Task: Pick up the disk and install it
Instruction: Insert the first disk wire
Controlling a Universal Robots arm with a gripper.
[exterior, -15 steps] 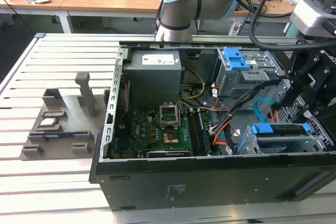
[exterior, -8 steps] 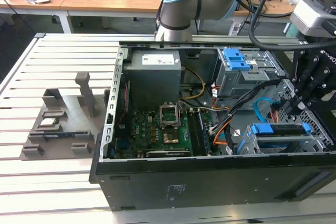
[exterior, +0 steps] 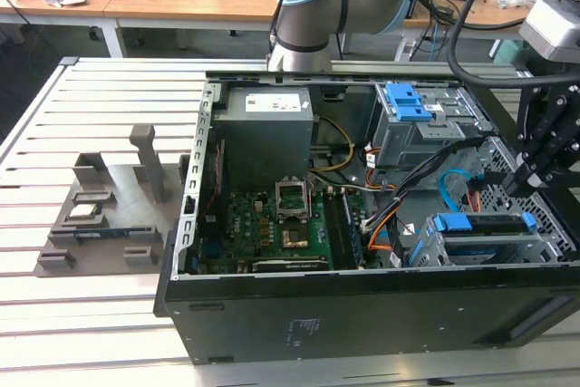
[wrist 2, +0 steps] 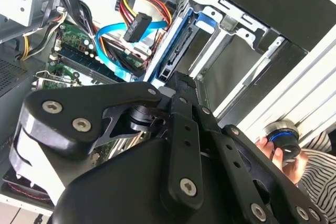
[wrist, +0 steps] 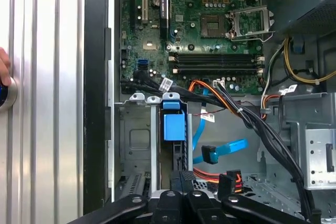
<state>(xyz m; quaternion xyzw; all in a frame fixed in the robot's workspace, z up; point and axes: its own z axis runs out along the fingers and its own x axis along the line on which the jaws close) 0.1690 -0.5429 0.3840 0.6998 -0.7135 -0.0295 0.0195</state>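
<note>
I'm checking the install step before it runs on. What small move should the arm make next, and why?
Probably a short, straight push along the slot. In the first wrist view the disk stands on edge inside the drive cage, and the gripper sits right at its near end, in line with it. I cannot tell whether it is fully seated.

The exterior view looks down at a slant from beyond the open computer case (exterior: 362, 251), taking in the whole case and the arm (exterior: 313, 6). The first wrist view looks from behind the gripper (wrist: 181, 179) straight into the case, past the jaws. The second wrist view sits close behind the gripper linkage (wrist 2: 178, 129), facing obliquely; both share the drive cage (wrist: 152, 140) ahead of the jaws.
</note>
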